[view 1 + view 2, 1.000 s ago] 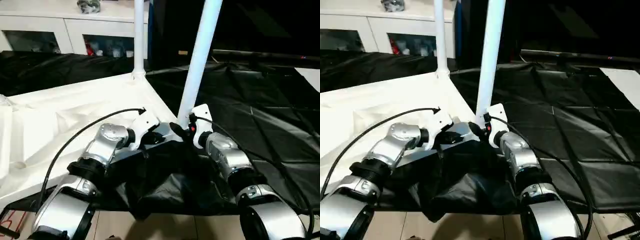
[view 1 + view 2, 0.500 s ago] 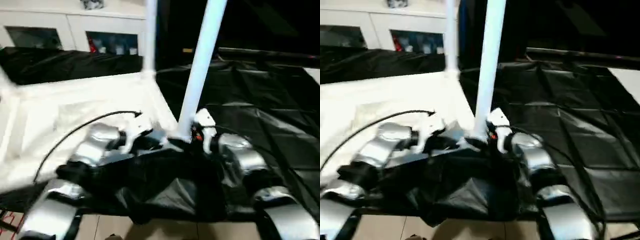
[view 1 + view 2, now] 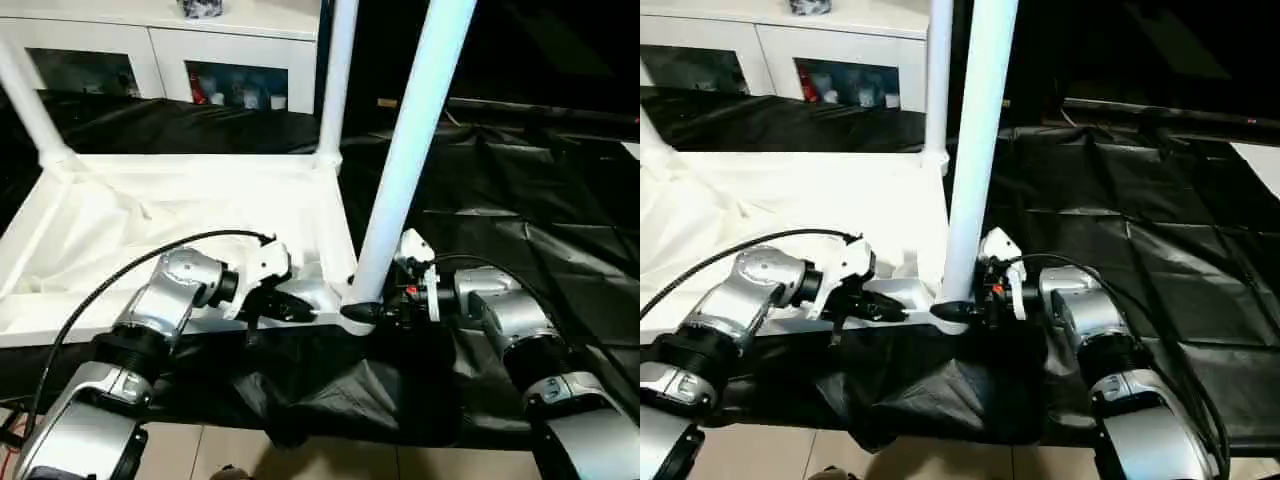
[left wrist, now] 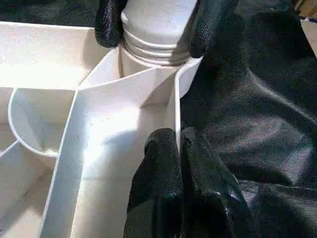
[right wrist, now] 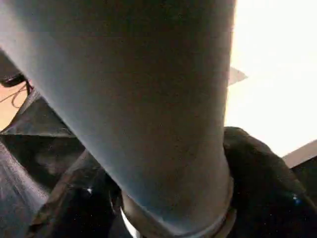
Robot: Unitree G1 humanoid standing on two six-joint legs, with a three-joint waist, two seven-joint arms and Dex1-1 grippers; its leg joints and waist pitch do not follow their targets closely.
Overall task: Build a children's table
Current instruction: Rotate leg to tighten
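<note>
The children's table lies upside down on the black sheet [image 3: 520, 220], its ribbed underside [image 3: 180, 215] facing up, and the whole next move turns on the near right corner socket [image 4: 148, 64], straight ahead between my two arms.

My right end effector [image 3: 385, 300] is closed around the near leg [image 3: 410, 160] right at its foot, one black finger [image 4: 106, 22] on each side of the ringed collar where it meets the socket. The leg's long axis runs up from that corner and leans a little to my right instead of standing plumb, so I judge it is not fully seated yet. My right arm is the nearer one to the leg and the only one that can steer it.

My left end effector [image 3: 290, 305] comes at the same corner from the other side, its fingers pinched shut on the thin rim wall [image 4: 176, 119] of the tabletop just beside the socket, bracing it.

Two further legs [image 3: 337, 75] stand in the far corners, in front of the white cabinet [image 3: 180, 60].

From here, the leg should be turned about its own axis to screw it into the socket.
</note>
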